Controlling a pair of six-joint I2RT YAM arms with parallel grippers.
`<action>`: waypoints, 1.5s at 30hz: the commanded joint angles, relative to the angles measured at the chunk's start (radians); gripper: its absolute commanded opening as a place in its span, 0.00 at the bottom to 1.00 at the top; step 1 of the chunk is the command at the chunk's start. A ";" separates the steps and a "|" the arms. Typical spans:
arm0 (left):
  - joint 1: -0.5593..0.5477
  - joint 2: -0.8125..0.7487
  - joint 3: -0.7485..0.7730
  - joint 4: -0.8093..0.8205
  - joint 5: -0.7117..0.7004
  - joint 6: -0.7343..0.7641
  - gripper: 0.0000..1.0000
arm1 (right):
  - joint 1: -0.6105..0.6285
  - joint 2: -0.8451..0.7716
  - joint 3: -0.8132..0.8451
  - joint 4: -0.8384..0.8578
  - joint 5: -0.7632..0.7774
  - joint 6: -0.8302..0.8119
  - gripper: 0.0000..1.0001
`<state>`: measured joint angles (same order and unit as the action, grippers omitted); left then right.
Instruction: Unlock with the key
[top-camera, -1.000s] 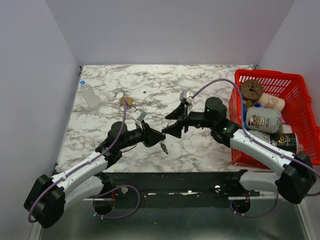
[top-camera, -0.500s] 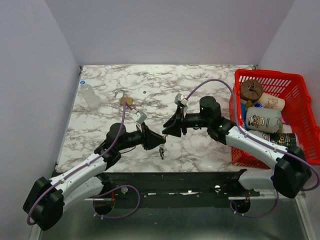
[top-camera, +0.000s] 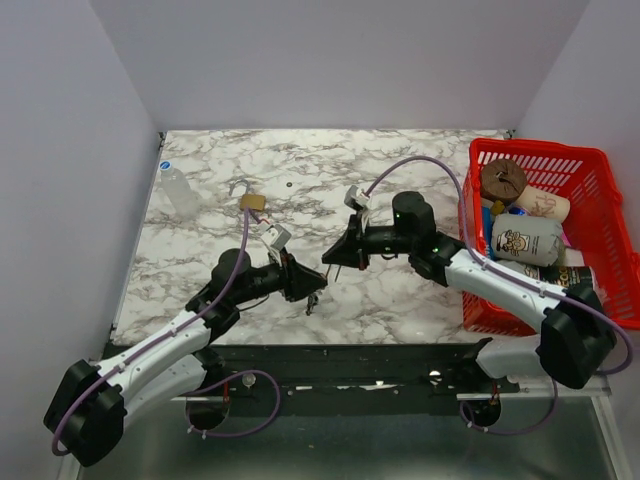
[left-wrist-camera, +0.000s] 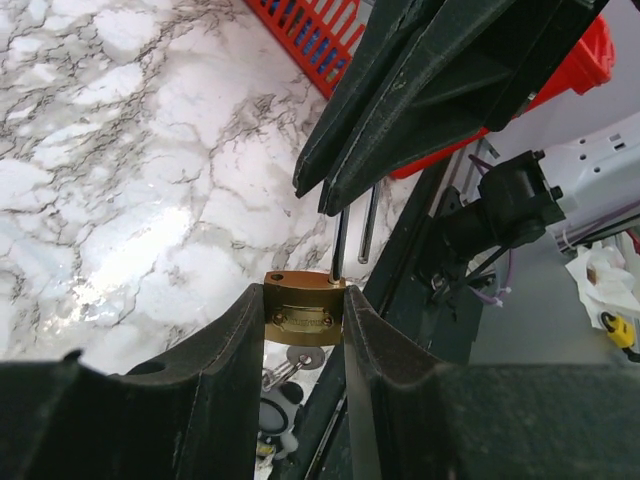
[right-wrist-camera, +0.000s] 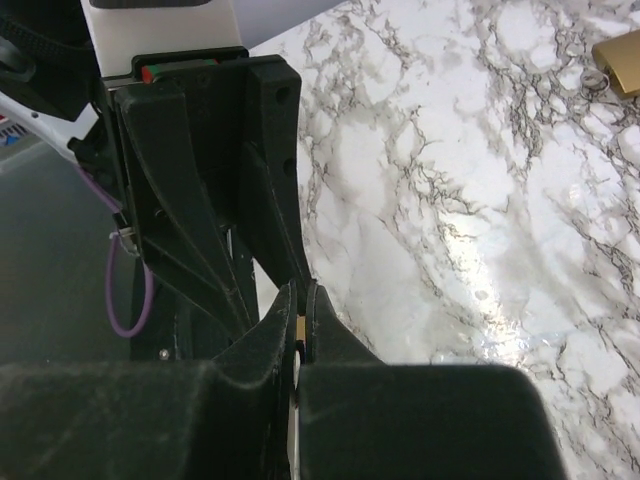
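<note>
The marble desk (top-camera: 420, 300) carries one red basket (top-camera: 600, 160) at its right edge, packed with cans whose labels cannot be read; over the desk's near middle the two arms meet; the left tool (top-camera: 305, 283) clamps the brass body of a padlock (left-wrist-camera: 303, 312) between its fingers; the right tool (top-camera: 330, 258), pressed nearly together, pinches the thin steel shackle (left-wrist-camera: 336, 245); the padlock's long axis runs from one tool to the other, shackle toward the right tool; its engraved line is illegible; keys (top-camera: 309, 303) dangle on a ring beneath it; a second padlock (top-camera: 252, 202) lies far left on the desk, making two.
</note>
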<state>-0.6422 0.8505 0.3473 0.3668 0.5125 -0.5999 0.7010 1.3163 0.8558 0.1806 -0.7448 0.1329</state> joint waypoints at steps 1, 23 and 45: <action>0.006 -0.044 0.002 -0.027 -0.106 -0.001 0.00 | 0.005 0.060 0.032 -0.032 0.039 0.014 0.01; 0.004 0.171 0.208 -0.465 -0.545 0.028 0.00 | -0.015 0.547 0.239 0.076 0.367 0.123 0.02; 0.007 0.739 0.510 -0.434 -0.628 0.187 0.00 | -0.129 0.604 0.211 0.062 0.464 0.228 0.59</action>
<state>-0.6357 1.5471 0.8089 -0.0624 -0.0586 -0.4648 0.5869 1.9793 1.1255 0.2382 -0.3305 0.3454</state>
